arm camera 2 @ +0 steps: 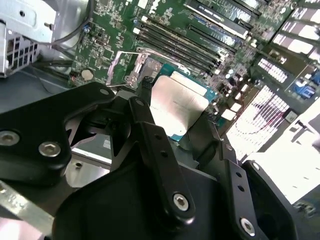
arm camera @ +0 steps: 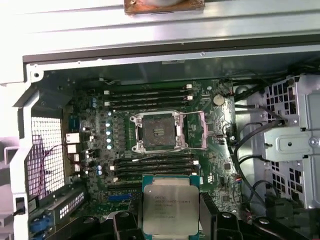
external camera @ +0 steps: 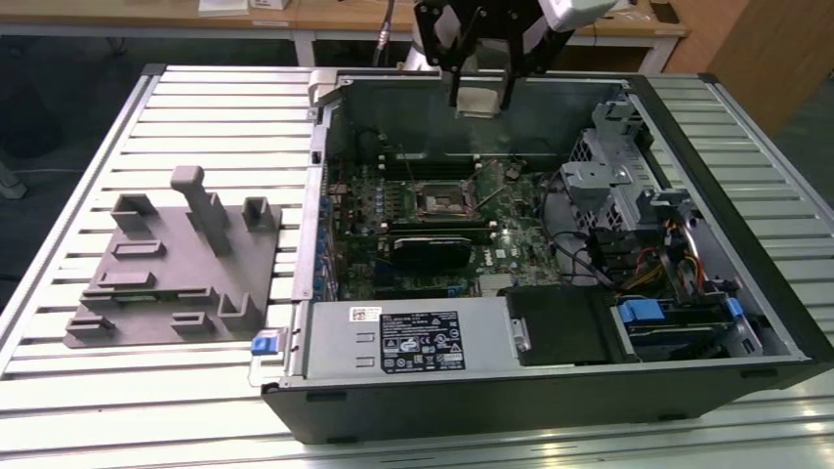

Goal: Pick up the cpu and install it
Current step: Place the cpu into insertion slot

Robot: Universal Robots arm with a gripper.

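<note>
— How much room is there round the jaws?
— Open air on each side. The black gripper [external camera: 479, 96] hangs above the open black computer case [external camera: 521, 405], apart from its walls.
— And the chip?
— The flat, square, silver-topped cpu [arm camera: 170, 210] sits between the jaws, which clamp two opposite edges. Beyond it, well apart, the dark square socket [arm camera: 156, 131] lies with its metal frame folded aside on the green motherboard [arm camera: 220, 150].

On slatted metal bench [external camera: 756, 147]: open black computer case [external camera: 521, 405] at the exterior view's right, grey plastic fixture [external camera: 170, 283] left. In case, green motherboard [external camera: 521, 244]; above it, square silvery cpu [external camera: 478, 106] in black hand [external camera: 479, 102].
</note>
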